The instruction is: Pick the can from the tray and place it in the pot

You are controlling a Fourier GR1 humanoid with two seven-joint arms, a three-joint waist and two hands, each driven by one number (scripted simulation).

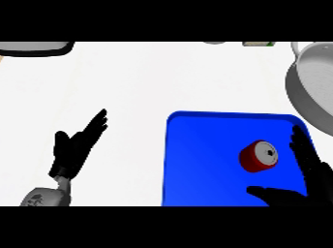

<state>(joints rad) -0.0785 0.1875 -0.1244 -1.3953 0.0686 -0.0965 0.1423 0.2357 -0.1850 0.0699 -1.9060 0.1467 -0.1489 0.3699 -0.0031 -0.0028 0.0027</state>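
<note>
Nearest to us, our right hand (316,186) sits over the right edge of the blue tray (198,164), unclenched: the fingers run straight up along the tray's right edge and the thumb juts left over the tray's inside. We read that spread as a cradle made ready for the can, with room between thumb and fingers to take it; nothing is grasped yet.

Our left hand (75,147) rests at the left over the white counter (141,77), fingers straight and relaxed, well apart from the tray. It has no part in this step, so it keeps out of the way.

A little farther in, the red can (259,156) stands on the tray's right half, its silver top turned up toward us, just beside our right fingers but apart from them. It looks upright rather than tipped.

Farthest, the grey pot (319,92) stands beyond the tray's far right corner, mouth open, on the same side as the working hand, which should keep the carry short.
</note>
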